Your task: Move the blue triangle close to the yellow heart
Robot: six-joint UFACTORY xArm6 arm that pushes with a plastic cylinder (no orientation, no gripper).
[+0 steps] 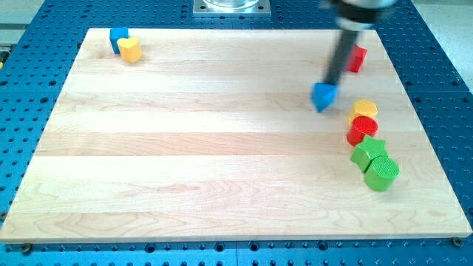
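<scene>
The blue triangle (324, 97) lies on the wooden board at the view's right, upper half. My tip (332, 83) rests at the triangle's top right edge, touching or nearly touching it; the dark rod rises from there toward the view's top. The yellow heart (131, 49) sits far off at the board's top left corner, touching a blue block (117, 37) just above and left of it.
A red block (358, 58) stands right of the rod near the top right. Below the triangle at the right are a yellow block (363, 109), a red cylinder (362, 130), a green star (369, 151) and a green cylinder (381, 174). The board's edge (222, 240) meets a blue perforated table.
</scene>
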